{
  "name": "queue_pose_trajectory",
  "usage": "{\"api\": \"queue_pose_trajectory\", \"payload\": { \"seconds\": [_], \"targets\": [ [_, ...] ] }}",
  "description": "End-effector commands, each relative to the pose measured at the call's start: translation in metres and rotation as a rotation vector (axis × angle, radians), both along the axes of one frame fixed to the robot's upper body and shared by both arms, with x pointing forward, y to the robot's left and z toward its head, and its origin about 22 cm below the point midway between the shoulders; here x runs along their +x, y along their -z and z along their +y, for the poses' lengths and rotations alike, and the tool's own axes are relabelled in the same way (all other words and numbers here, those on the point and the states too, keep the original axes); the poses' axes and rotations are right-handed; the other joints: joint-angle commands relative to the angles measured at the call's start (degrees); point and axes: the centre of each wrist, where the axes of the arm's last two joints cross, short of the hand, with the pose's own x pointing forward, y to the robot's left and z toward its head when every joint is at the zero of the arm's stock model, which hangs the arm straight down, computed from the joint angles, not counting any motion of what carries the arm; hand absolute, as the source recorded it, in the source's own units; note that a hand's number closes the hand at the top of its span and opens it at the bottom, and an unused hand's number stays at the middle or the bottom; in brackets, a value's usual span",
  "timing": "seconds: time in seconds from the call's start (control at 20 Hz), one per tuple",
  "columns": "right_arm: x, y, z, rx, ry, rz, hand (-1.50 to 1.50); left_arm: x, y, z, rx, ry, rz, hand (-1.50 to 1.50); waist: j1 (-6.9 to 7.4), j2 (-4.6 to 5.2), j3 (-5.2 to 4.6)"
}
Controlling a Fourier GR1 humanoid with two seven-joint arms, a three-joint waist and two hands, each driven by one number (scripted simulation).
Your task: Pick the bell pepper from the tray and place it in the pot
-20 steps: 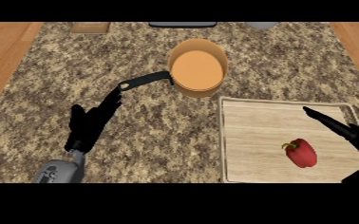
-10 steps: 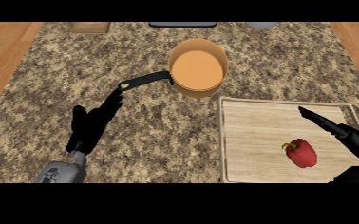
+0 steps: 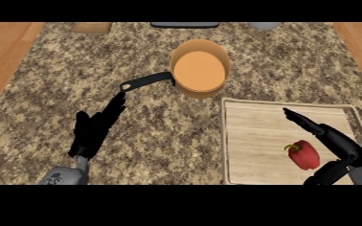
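Red bell pepper [image 3: 304, 155] is sitting on the wooden tray [image 3: 254, 139], lower right part. The right hand [image 3: 331, 139] is around it with fingers spread apart, one stretched out above the pepper and the thumb below, not clamped on it. Orange pot [image 3: 200, 69] with a black handle sits on the granite counter [image 3: 84, 62] just past the tray. Left hand [image 3: 96, 131] rests open, fingers straight, near the handle's tip.

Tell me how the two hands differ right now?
The left hand rests open over the bare counter, fingers pointing toward the pot handle. The right hand is over the tray, spread around the bell pepper without closing on it. Both are black.
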Motion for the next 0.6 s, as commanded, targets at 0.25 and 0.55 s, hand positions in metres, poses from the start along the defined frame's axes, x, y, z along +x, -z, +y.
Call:
{"api": "queue_pose_trajectory", "payload": {
  "seconds": [0.25,0.55],
  "targets": [
    [-0.002,0.04,0.016,0.061,-0.129,-0.065,1.5,0.003,-0.004,0.007,-0.013,0.008,-0.008,0.0,0.49,0.26,0.23],
    [-0.02,0.057,0.026,0.178,-0.109,-0.041,1.5,0.0,0.001,0.005,-0.004,0.002,0.005,0.0,0.37,0.31,0.24]
  ]
}}
